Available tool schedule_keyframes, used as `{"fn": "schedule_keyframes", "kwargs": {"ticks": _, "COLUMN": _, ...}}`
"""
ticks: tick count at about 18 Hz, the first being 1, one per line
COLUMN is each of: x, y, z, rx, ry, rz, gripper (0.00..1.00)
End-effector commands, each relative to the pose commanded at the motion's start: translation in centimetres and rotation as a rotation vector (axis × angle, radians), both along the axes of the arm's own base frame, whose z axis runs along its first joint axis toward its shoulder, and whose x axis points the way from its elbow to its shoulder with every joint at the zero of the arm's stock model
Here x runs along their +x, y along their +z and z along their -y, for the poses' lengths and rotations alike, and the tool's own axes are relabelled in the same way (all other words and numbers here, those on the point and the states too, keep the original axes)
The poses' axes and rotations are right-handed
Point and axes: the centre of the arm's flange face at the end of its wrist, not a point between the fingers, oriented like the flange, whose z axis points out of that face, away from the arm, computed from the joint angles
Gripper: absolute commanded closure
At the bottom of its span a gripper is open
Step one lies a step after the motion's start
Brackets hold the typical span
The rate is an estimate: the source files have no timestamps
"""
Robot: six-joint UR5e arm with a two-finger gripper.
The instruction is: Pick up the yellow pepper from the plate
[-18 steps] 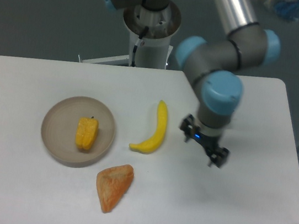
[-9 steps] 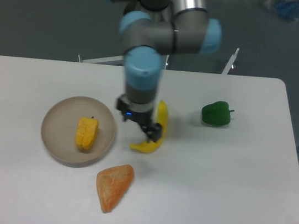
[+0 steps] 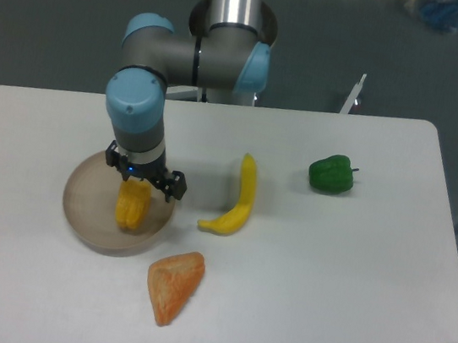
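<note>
The yellow pepper lies lengthwise in the middle of the round beige plate at the table's left. My gripper hangs directly over the pepper's far end and hides its top. The fingers stand apart, one to the left and one to the right of the pepper, so the gripper is open with nothing held. The pepper's lower half shows below the wrist.
A long yellow banana lies just right of the plate. An orange wedge-shaped piece sits in front of the plate. A green pepper rests at the right. The arm's base stands behind the table's far edge.
The arm swung left, from the table's right side, past the banana, to above the plate and the yellow pepper. The green pepper came into view once the arm left it.
</note>
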Motion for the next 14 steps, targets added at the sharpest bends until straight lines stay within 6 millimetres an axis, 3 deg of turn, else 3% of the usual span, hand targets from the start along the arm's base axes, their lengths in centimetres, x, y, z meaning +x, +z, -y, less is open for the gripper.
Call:
{"fn": "schedule_keyframes", "kwargs": {"ticks": 7, "x": 1.0, "y": -3.1, "z": -1.0, "rx": -0.021, "ry": 0.000, "rz": 0.006, "gripper": 0.00}}
{"fn": "schedule_keyframes", "kwargs": {"ticks": 12, "x": 1.8, "y": -3.6, "z": -1.0, "rx": -0.029, "ry": -0.015, "rz": 0.007, "gripper": 0.00}}
{"fn": "schedule_keyframes", "kwargs": {"ticks": 14, "x": 1.9, "y": -3.6, "z": -1.0, "rx": -0.028, "ry": -0.024, "rz": 0.009, "gripper": 0.27}}
